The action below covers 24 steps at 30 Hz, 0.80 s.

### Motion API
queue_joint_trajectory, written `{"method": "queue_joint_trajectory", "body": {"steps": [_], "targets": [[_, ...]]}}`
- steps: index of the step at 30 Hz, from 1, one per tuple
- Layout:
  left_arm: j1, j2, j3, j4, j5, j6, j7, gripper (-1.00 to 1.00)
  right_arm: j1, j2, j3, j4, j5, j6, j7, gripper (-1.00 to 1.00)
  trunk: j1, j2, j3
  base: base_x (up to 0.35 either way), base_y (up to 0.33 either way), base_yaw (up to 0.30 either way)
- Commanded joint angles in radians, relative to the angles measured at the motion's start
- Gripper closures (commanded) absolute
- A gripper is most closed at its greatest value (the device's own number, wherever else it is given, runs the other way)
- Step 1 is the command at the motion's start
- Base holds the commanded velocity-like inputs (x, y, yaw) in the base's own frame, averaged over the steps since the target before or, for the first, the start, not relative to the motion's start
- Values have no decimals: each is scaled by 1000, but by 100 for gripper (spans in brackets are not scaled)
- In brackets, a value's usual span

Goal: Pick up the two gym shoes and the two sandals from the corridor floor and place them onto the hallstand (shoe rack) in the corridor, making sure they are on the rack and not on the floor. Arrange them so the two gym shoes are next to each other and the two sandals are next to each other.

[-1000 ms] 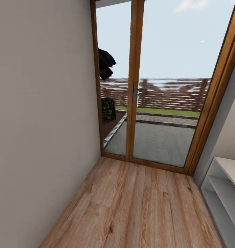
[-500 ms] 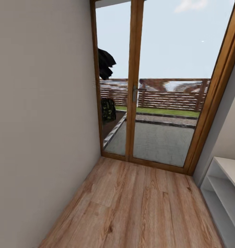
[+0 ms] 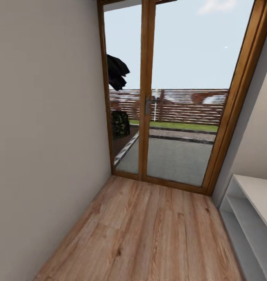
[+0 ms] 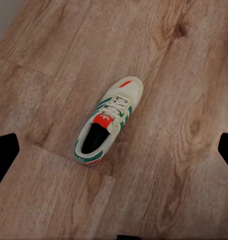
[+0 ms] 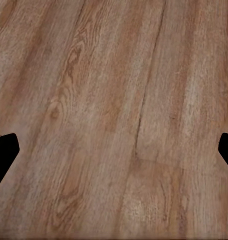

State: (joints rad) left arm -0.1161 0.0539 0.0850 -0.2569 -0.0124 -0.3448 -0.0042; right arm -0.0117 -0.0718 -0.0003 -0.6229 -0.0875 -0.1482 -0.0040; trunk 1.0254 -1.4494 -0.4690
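Observation:
One gym shoe (image 4: 107, 122), cream-white with green stripes and red patches, lies upright on the corridor floor (image 4: 184, 75) in the left wrist view. My left gripper (image 4: 116, 152) hangs open well above it, its dark fingertips (image 4: 4, 152) far apart and the shoe's heel roughly between them. In the right wrist view, my right gripper (image 5: 116, 152) is open over bare wood planks (image 5: 119, 100), holding nothing. The sandals are out of view. A pale low unit (image 3: 248, 218) with open shelf rows stands at the right of the head view; I cannot tell whether it is the hallstand.
A wood-framed glass door (image 3: 147, 97) closes the corridor's far end, with a patio and fence beyond. A plain wall (image 3: 43, 136) runs along the left. Wood-plank floor (image 3: 149, 234) stretches between the wall and the shelf unit.
The whole head view has shifted left, so the camera has moved; more of the shelf unit shows at the right. Nothing in the scene itself has moved.

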Motion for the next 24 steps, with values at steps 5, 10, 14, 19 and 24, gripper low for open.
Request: {"method": "queue_joint_trajectory", "body": {"steps": [5,10,14,19,24], "targets": [[-1,1,5,1,-1,-3,0,-100,-1,0,1,1,-9,-4,-1,-100,0,-1,-1,-88,-74,0],[-1,2,5,0,-1,-3,0,-100,-1,0,1,1,-9,-3,0,-100,0,-1,-1,-30,-25,0],[-2,2,6,-1,-1,-3,-1,-100,-1,0,2,1,-9,-2,4,-100,0,-1,-1,-13,-11,0],[-14,4,8,-2,-1,3,-2,-100,-1,1,5,-4,-8,-2,5,-100,0,-1,-1,-5,-4,0],[-61,20,9,-1,0,19,-8,-100,-6,-3,6,-42,-7,-1,3,-100,0,-1,-1,-1,-1,0]]}}
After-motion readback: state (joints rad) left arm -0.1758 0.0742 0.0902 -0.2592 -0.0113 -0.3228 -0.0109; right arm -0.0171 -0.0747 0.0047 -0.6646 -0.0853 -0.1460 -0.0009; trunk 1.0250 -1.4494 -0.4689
